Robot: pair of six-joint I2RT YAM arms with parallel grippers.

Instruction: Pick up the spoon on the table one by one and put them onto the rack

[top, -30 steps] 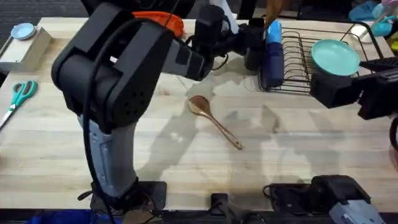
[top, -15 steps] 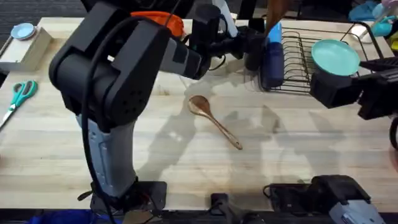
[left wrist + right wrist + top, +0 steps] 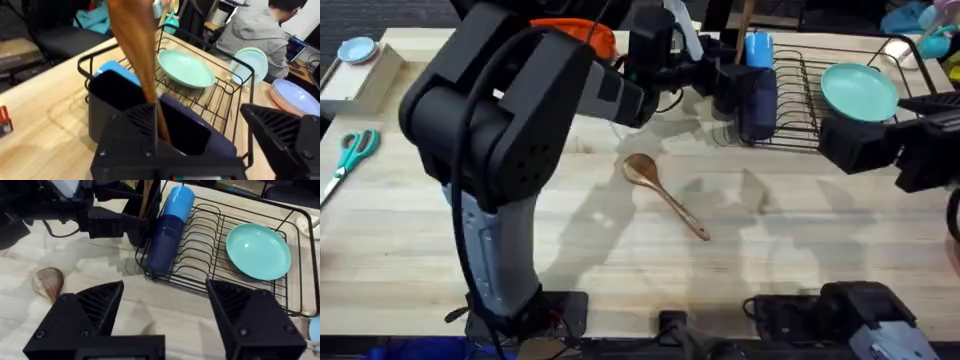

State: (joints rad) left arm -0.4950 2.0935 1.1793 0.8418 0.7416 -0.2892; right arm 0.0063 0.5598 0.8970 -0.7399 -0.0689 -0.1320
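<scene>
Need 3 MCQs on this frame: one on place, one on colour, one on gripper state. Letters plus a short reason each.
1. Where is the spoon that is not in the holder?
A. lying on the table in front of the rack
B. inside the rack
C. beside the scissors

2. What colour is the plate in the rack?
A. red
B. teal
C. black

3. What is the left gripper doing?
A. hanging open with nothing in it
B. shut on a spoon handle at the rack's utensil holder
C. holding the plate

Key: 1 A, the overhead view shows it flat on bare wood, apart from the rack. 2 B, the plate is teal in all three views. 3 A, the left wrist view shows the jaws wide apart, with the spoon standing in the holder.
</scene>
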